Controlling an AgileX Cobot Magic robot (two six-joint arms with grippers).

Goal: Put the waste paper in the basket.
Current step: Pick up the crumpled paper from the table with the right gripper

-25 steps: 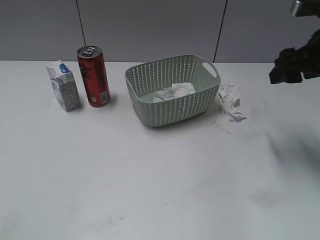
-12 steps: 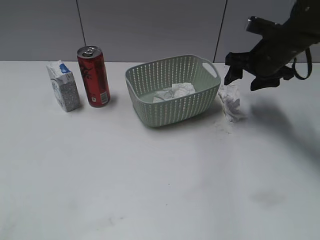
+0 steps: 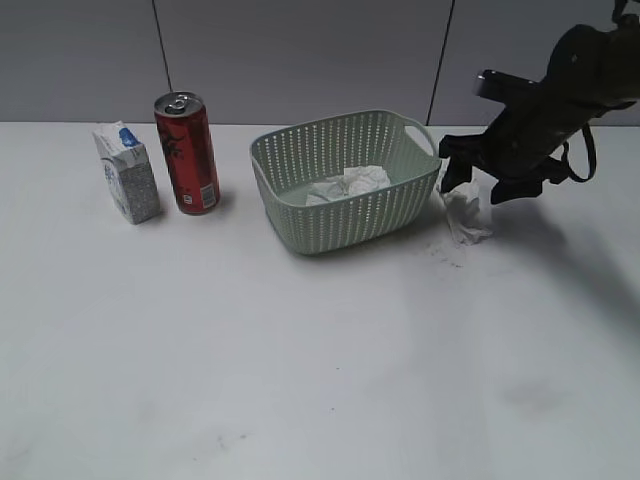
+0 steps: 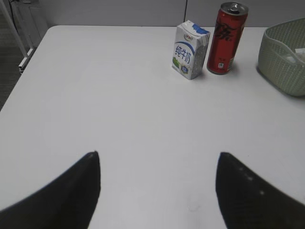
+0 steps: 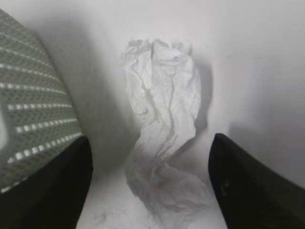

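With the right gripper (image 5: pixel 150 183) spread open astride the waste paper (image 5: pixel 162 138) lying just right of the basket (image 3: pixel 345 180), lower squarely (avoiding the basket wall) before closing.

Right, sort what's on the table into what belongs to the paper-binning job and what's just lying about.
Job:
waste paper on the table
waste paper already in the basket
basket
right gripper, jaws open

Lying about:
red can
milk carton
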